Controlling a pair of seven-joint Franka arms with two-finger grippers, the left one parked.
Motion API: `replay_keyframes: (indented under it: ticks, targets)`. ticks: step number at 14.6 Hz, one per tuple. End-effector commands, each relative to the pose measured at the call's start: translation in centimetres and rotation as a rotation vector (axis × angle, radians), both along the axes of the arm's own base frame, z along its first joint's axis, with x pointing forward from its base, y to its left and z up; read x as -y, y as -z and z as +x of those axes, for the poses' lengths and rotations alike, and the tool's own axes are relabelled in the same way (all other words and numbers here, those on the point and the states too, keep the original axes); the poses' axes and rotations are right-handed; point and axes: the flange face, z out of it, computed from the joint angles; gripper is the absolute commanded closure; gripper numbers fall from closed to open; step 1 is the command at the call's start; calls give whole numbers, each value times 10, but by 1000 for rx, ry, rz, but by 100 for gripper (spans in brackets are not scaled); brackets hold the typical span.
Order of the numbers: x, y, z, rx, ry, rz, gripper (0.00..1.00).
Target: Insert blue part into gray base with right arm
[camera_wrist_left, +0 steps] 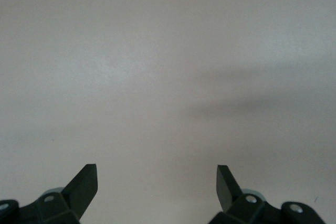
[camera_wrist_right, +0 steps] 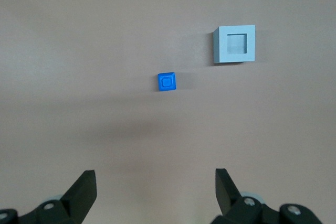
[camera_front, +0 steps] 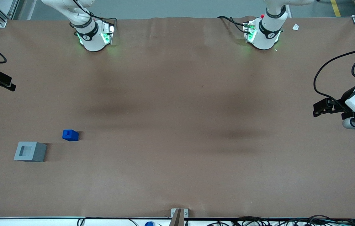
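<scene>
With the hand (camera_wrist_right: pixel 156 192) spread wide and empty, high over the counter (camera_front: pixel 177 110), the blue part (camera_wrist_right: pixel 167 82) sits stub-up ahead of the fingers. Gray base (camera_wrist_right: pixel 234 44) lies just beside it, apart.

From high in front we look steeply down over the whole brown paper-covered table (camera_front: pixel 177 125). From the working arm's wrist we look down past the black two-finger gripper (camera_wrist_right: pixel 155 192), its fingers spread wide, at the small bright-blue plastic block (camera_wrist_right: pixel 167 82) and plain gray square box (camera_wrist_right: pixel 234 44) ahead of the fingertips; the front view shares both (camera_front: pixel 70 135) (camera_front: pixel 30 151). The parked wrist camera faces bare tabletop, closer in.
</scene>
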Motion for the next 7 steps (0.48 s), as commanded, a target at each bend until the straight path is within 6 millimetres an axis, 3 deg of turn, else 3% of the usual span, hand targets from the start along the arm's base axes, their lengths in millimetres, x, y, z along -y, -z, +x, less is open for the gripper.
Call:
replay_keyframes:
  ticks: [1,7]
  targets:
    - [0,-2,-2,9,-13,18,0]
    - [5,0,0,8,-4,21,0]
